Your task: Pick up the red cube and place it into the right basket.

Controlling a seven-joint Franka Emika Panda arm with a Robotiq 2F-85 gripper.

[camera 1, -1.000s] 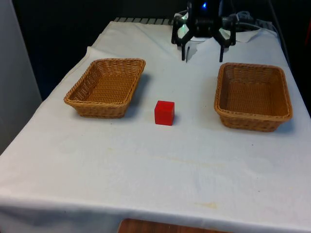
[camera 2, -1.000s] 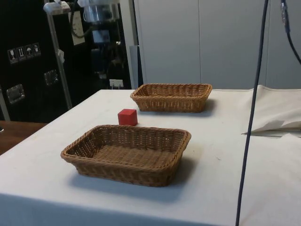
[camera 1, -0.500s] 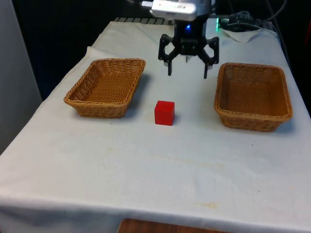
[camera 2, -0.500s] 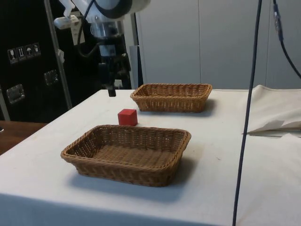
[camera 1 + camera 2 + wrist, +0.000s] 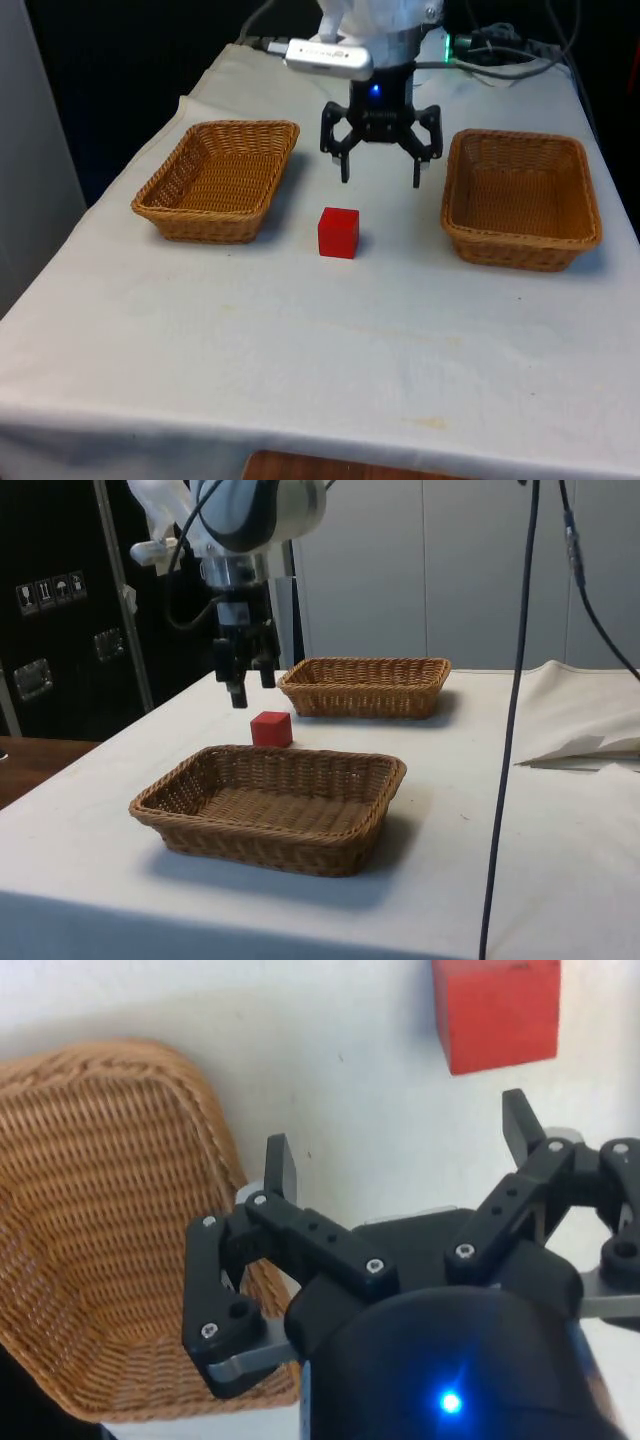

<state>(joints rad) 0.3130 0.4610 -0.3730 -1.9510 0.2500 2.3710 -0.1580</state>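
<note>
I see a red cube (image 5: 338,232), two tan woven wicker baskets (image 5: 219,180) (image 5: 520,199), white cloth (image 5: 300,340)

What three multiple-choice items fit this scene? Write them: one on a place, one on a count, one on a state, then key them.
1. Where is the red cube?
A. On the cloth between the two baskets
B. Inside a basket
C. Held by the tool

2. How many wicker baskets are on the table?
A. One
B. Two
C. Three

3. What state is the tool in?
A. Shut on the cube
B. Open, above the cloth, holding nothing
C. Open, resting inside a basket

Key: 1 A, the cube sits on the white cloth with the basket on the front view's left and the basket on the front view's right either side. 2 B, those two baskets are all. 3 B, the fingers stand spread, beyond the cube, with nothing between them.
</note>
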